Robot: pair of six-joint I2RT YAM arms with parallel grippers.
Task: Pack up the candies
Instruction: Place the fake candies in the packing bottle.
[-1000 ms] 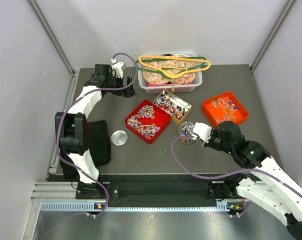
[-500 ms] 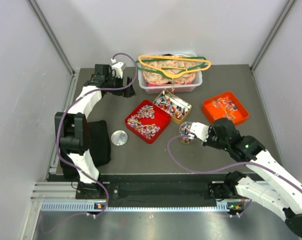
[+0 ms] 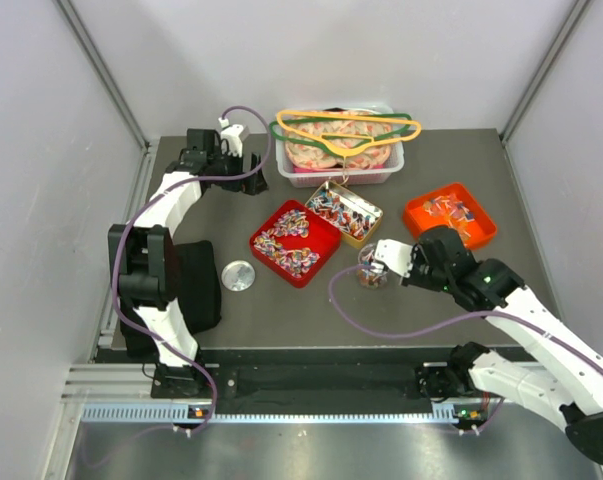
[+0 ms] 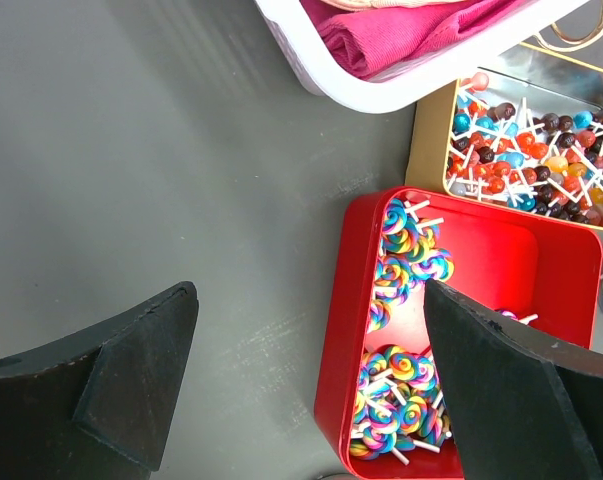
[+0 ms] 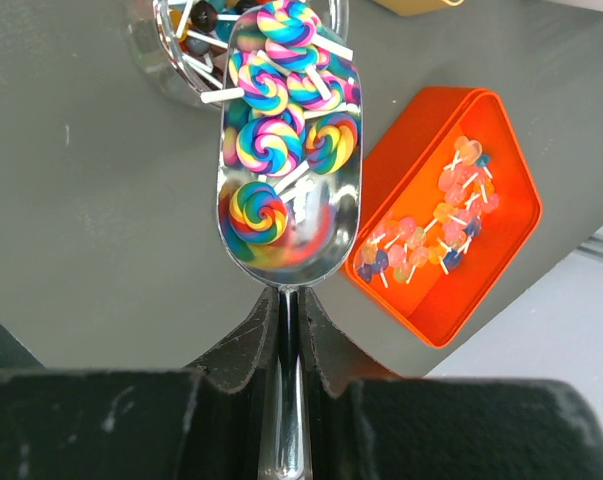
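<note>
Reckon the packing partly done: a few candies [image 4: 401, 400] jarred, far more waiting in 3 open containers. At far left, find the left end effector [image 4: 309, 300] spread wide, holding nothing, hovering over the matte grey bench [image 4: 131, 150]. Nearby, note a round metal lid [image 3: 238, 275] lying flat, not yet fitted. Next, see a glossy red tray [image 4: 491, 260] part-filled with rainbow swirls on white sticks, then a gold tin [image 4: 431, 140] crowded with small ball-headed ones. Further right, spot a clear glass jar [image 5: 171, 50] under the tip of a mirror-bright steel scoop [image 5: 289, 150] heaped with swirls, not yet tipped in. Behind it, find the right end effector [image 5: 291, 320] clamped on the scoop's thin handle. Last, note a smooth orange tray [image 5: 486, 265] with a sparse scatter.
</note>
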